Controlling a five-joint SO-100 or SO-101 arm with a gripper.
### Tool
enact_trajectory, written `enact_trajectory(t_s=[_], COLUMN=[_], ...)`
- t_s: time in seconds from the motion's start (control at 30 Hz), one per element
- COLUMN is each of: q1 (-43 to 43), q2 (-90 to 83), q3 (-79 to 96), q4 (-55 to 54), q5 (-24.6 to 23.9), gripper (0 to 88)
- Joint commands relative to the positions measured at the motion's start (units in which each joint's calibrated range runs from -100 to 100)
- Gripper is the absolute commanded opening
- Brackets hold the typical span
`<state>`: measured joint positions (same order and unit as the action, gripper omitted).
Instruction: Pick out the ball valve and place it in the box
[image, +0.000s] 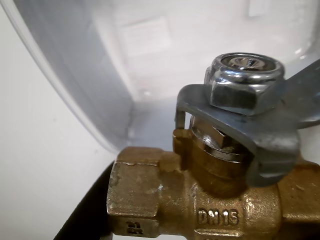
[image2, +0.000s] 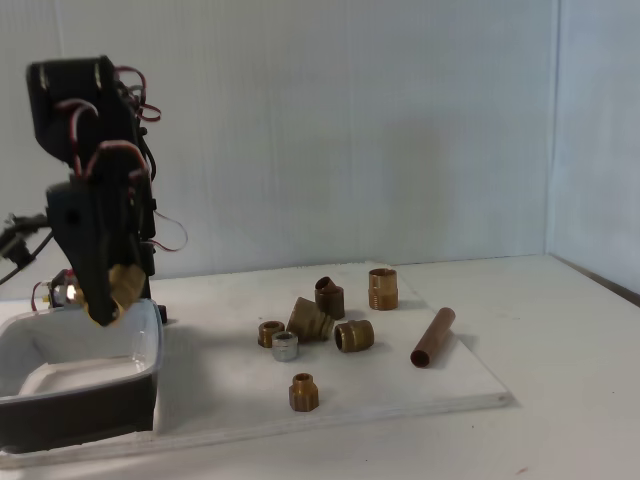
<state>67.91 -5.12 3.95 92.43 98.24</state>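
Note:
The ball valve (image: 200, 200) looms close in the wrist view: a brass body stamped DN15, a silvery nut (image: 245, 75) on top and a metal lever plate under it. In the fixed view the ball valve (image2: 122, 285) hangs in my gripper (image2: 105, 302), which is shut on it, just above the right part of the box (image2: 150, 340). The box is a translucent tub with a dark lower part at the far left of the table. Behind the valve, the wrist view looks down onto the box's pale inner wall (image: 75, 75). A dark finger (image: 80, 215) shows at the lower left.
Several brass fittings lie on the white board (image2: 400, 405): an elbow (image2: 310, 320), a threaded piece (image2: 383, 288), another (image2: 354, 335) and one near the front (image2: 304, 391). A small silver nut (image2: 285, 346) and a copper pipe (image2: 432, 337) lie among them.

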Motion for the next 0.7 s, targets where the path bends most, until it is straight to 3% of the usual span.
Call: enact_trajectory(t_s=[0.0,0.23,0.67], q1=[0.28,1.9,6.62], q2=[-0.68,-0.77,-0.26], q3=[3.0,10.58,11.94], q4=[-4.75,-13.18,-13.01], q5=[0.41,0.41,0.41], gripper=[24.6,24.6,24.6])
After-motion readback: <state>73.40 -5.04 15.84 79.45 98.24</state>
